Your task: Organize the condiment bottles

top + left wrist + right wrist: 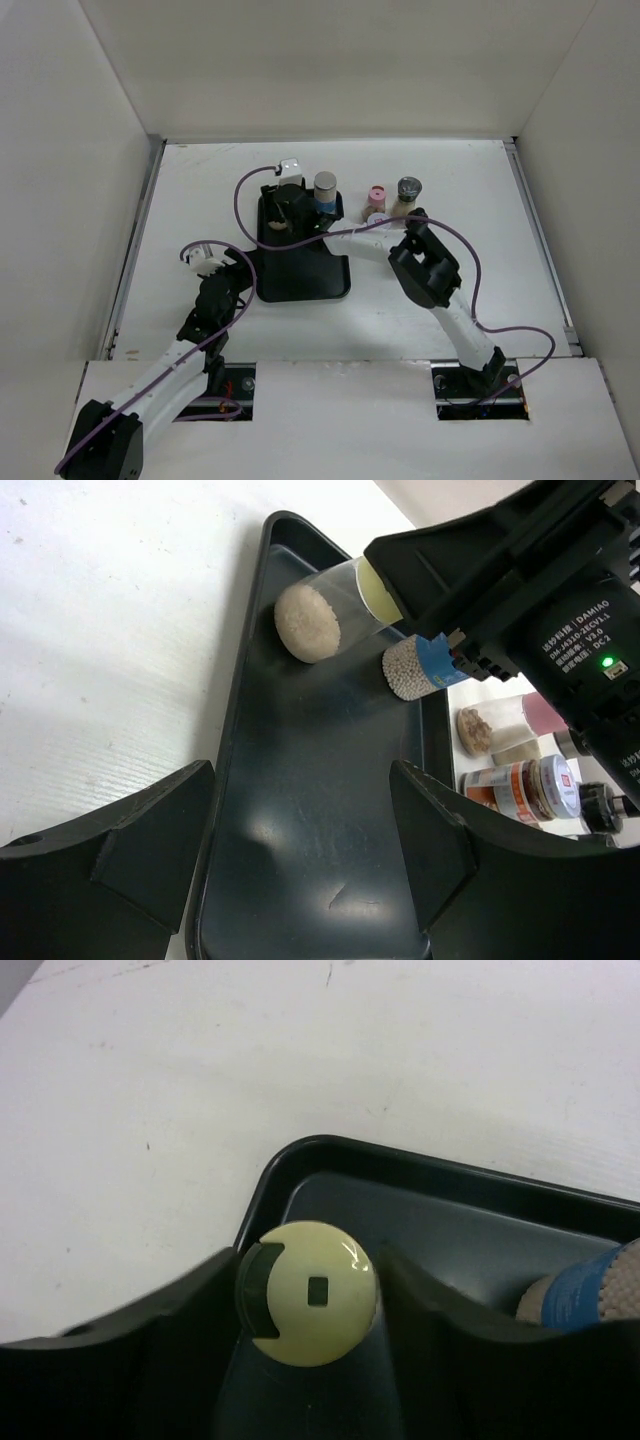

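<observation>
1. The right gripper points straight down into the far-left corner of the black tray. The yellow-capped jar stands upright there, its cap facing the wrist.
2. The jar's long axis runs along the gripper's own reach, so from here any clean exit looks to be straight up.
3. The jar sits squarely between the fingers, which crowd both sides of it. I can't make out whether they are pinching it or only standing beside it.
4. A blue-labelled jar stands close by in the same end of the tray, off to one side of the fingers; a sideways swing could clip it.
5. The left gripper hangs low over the tray's near-left part, partly open with only bare tray floor between its fingers.
6. The pink-capped jar, grey-capped bottle and a pale-capped bottle stand on the table just right of the tray. The right arm looks the nearer one for them.
</observation>
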### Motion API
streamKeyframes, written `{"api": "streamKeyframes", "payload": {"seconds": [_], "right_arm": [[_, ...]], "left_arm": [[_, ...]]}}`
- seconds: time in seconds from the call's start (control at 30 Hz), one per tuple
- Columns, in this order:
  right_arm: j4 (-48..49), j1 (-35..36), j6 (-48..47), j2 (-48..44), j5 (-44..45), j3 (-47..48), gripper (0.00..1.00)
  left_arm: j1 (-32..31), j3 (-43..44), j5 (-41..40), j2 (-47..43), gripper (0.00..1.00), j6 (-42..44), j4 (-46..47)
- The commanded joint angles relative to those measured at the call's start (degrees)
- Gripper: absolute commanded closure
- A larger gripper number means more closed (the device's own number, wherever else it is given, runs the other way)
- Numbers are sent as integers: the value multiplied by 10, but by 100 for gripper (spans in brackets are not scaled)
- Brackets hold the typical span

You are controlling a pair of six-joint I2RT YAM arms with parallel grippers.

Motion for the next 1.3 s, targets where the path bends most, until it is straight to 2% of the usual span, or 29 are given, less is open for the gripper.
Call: {"api": "streamKeyframes", "payload": {"seconds": [0.0, 0.07, 0.13, 0.27, 0.4, 0.47, 0.6, 0.67, 0.73, 0.83, 0.93, 1.0, 1.1, 1.27], "right_arm": [[11, 4, 14, 2, 0, 25, 32], [18, 3, 22, -5, 10, 20, 20], [25, 3, 29, -27, 8, 6, 14], [68, 5, 32, -114, -10, -50, 11], [121, 13, 28, -231, -10, -146, 11], [147, 15, 25, -293, -4, -212, 18], [155, 12, 22, -425, 40, -367, 56], [133, 2, 28, -496, 83, -451, 63], [87, -8, 33, -567, 122, -519, 63], [3, -16, 50, -663, 176, -596, 54], [-91, -35, 94, -730, 207, -648, 24], [-133, -65, 125, -748, 190, -670, 11], [-147, -102, 145, -743, 136, -681, 5], [-92, -139, 121, -693, 96, -673, 1]], "left_arm": [[4, -27, 2, -5, 30, -3, 29], [2, -25, 2, 1, 30, -2, 30], [1, -26, 3, -4, 30, -2, 30], [1, -24, 2, 4, 30, -2, 31], [2, -26, 3, -2, 30, -1, 32], [-1, -23, 2, 8, 29, -1, 32], [-3, -25, 4, 2, 29, 3, 35], [-3, -23, 4, 6, 29, 3, 35], [-6, -22, 7, 13, 29, 4, 36], [-10, -22, 5, 9, 29, 6, 37], [-11, -19, 6, 24, 29, 6, 41], [-13, -19, 7, 27, 29, 6, 47], [-14, -18, 4, 32, 29, 6, 48], [-16, -17, 7, 38, 29, 8, 55]]}}
